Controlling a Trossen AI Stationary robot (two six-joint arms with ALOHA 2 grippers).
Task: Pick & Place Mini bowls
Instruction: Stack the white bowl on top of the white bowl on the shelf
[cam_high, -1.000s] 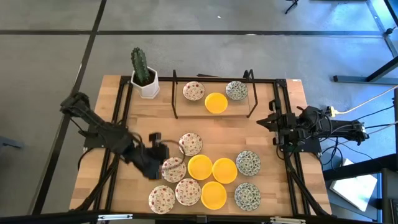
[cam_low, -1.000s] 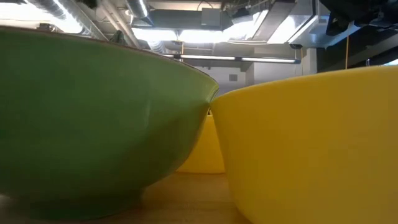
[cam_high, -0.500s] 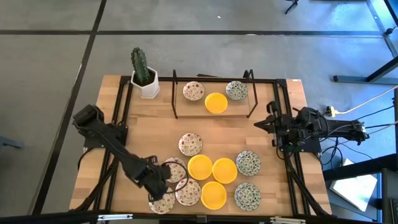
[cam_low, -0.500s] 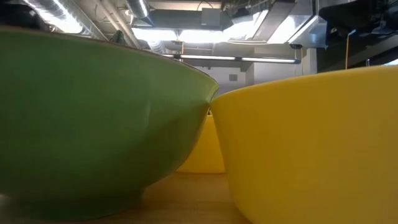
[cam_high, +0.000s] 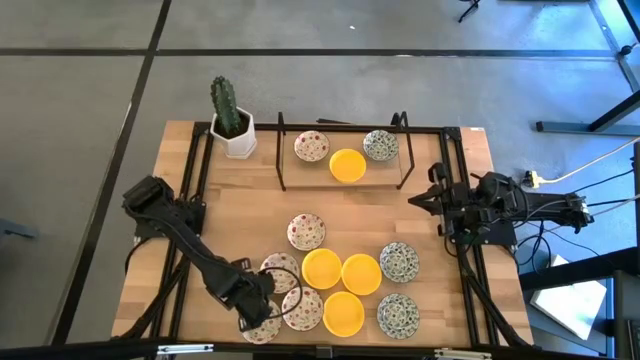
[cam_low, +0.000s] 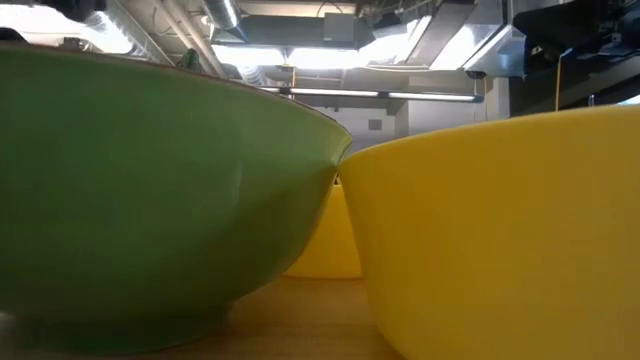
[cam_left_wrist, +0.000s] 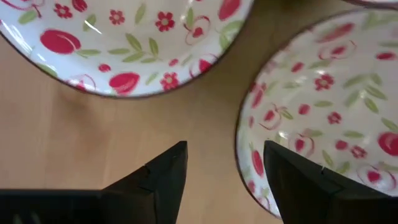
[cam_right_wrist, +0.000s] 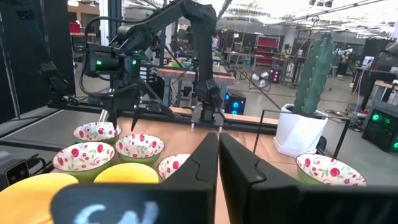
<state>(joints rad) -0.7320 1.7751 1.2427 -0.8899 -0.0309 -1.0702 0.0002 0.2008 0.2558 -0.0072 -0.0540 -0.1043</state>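
Several mini bowls sit on the near half of the wooden table: red-floral ones (cam_high: 305, 232), yellow ones (cam_high: 322, 268) and grey-green ones (cam_high: 399, 262). Three more lie inside the black wire frame (cam_high: 282, 150) at the far side. My left gripper (cam_high: 265, 303) is open and low over the red-floral cluster at the near left. In the left wrist view it (cam_left_wrist: 225, 177) points down, with one finger over bare wood and the other over the inside of a floral bowl (cam_left_wrist: 323, 106). A second floral bowl (cam_left_wrist: 124, 43) lies beside it. My right gripper (cam_high: 420, 198) waits shut at the table's right edge. My left gripper comes from above with its fingers on either side of a red-floral bowl's rim (cam_left_wrist: 245, 146), one finger (cam_left_wrist: 168, 174) outside and one (cam_left_wrist: 292, 180) over the inside. Whether either finger touches the bowl, I cannot tell. The bowl rests on the table.
A cactus in a white pot (cam_high: 232, 125) stands at the far left corner. Black rails run along the table's left and right sides. The low view is filled by a green bowl wall (cam_low: 150, 200) and a yellow one (cam_low: 500, 240). Bare wood lies at mid-table.
My left gripper has moved toward the table's near edge, from beside the upper floral bowls down over the near-left cluster. The bowls stay where they were.
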